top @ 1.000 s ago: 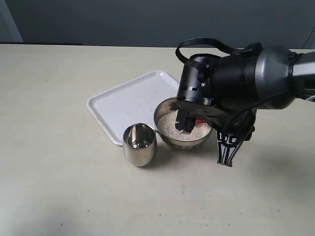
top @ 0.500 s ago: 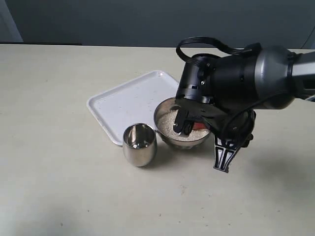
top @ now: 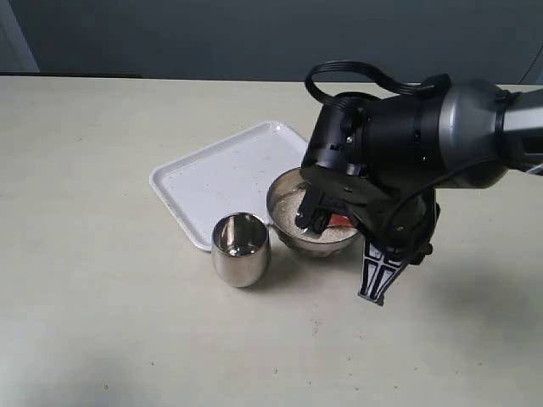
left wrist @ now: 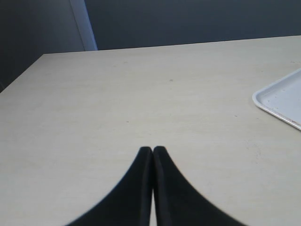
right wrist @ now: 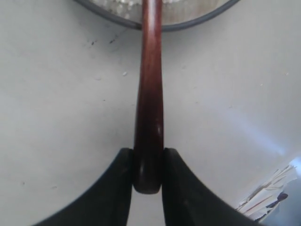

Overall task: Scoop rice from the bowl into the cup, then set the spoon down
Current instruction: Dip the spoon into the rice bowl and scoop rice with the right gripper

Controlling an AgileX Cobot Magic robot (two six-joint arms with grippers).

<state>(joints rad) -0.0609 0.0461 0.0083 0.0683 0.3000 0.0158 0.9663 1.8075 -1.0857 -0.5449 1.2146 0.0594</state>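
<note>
The steel bowl holds white rice and stands next to the smaller steel cup on its left. My right arm hangs over the bowl and hides its right half. A dark part of the arm hangs above the rice beside a reddish patch. My right gripper is shut on the end of the reddish-brown spoon. The handle runs over the bowl rim to the rice, and the spoon's own bowl is out of view. My left gripper is shut and empty, far from these.
A white tray lies behind the cup and touches the bowl's far left side; its corner also shows in the left wrist view. The cup's inside looks dark with a few reflections. Bare beige table surrounds everything.
My right wrist has rolled over the bowl. The black-and-white piece under the arm swung down and to the left. The dark part above the rice shifted slightly. Bowl, cup and tray kept their places.
</note>
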